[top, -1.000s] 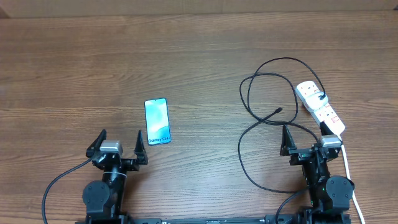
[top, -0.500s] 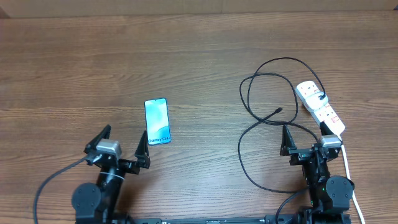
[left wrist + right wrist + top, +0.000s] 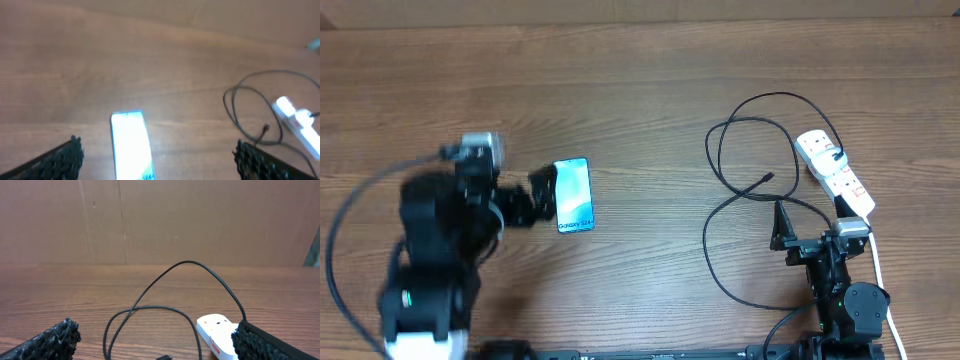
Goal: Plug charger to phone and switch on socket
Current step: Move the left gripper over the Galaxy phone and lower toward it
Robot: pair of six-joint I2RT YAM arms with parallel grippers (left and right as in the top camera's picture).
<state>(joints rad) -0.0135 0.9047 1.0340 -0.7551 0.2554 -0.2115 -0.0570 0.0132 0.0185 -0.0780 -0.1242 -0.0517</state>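
The phone (image 3: 573, 195) lies flat on the wooden table, left of centre, its blue screen up. In the left wrist view it (image 3: 131, 145) looks washed out white. My left gripper (image 3: 535, 195) is open and empty just left of the phone, well above the table. The black charger cable (image 3: 750, 130) lies in loose loops at the right, its plug tip (image 3: 767, 179) free on the table. The white socket strip (image 3: 835, 172) lies right of the loops. My right gripper (image 3: 810, 222) is open and empty, near the strip (image 3: 215, 330) and the cable (image 3: 150, 307).
The strip's thick white cord (image 3: 880, 270) runs down the right side past my right arm. The cable (image 3: 245, 95) and strip (image 3: 295, 117) also show at the right of the left wrist view. A brown cardboard wall (image 3: 160, 220) stands behind the table.
My left arm has risen from its rest position and swung forward, bringing its open gripper up beside the phone. The right arm, cable, strip and phone have not moved.
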